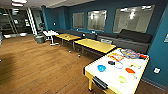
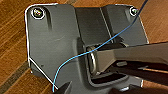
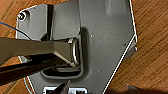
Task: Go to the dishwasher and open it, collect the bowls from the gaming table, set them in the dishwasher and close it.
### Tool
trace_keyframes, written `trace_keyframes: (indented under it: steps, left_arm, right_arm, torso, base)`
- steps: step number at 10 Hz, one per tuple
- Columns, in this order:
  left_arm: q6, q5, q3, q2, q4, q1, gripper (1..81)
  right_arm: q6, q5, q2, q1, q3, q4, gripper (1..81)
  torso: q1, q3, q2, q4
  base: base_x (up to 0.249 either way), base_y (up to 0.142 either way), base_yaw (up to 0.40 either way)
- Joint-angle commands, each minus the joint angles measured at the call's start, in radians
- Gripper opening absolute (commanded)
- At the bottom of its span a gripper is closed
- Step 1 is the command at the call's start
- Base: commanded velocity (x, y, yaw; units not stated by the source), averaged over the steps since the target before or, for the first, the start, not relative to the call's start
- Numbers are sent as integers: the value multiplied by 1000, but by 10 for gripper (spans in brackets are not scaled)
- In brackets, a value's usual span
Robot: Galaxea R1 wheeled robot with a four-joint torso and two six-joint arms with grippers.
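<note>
Several bowls [image 1: 101, 68] in blue, red, green and yellow sit apart on the white gaming table [image 1: 110, 77] near the blue wall, and I cannot tell if the robot's pincers are open.

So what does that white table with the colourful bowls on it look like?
The gaming table stands at the lower right of the head view, on the wooden floor, near the blue wall. It has a long white top, yellowish wooden sides and a dark fitting on its near end. Blue, red and green bowls sit on it, with other colourful items at the far end.
</note>
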Motion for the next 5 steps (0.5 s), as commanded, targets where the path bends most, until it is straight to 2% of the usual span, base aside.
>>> trace_keyframes:
  steps: [1,5]
  left_arm:
    - [1,49,3,3,-4,-36,811]
    - [1,49,3,4,0,-36,811]
  right_arm:
    - [-4,-57,-3,40,-3,-6,811]
    - [-4,-57,-5,39,-3,-6,811]
  torso:
    - [0,0,0,0]
    - [-1,0,0,0]
  base:
    - [105,72,0]
    - [94,76,0]
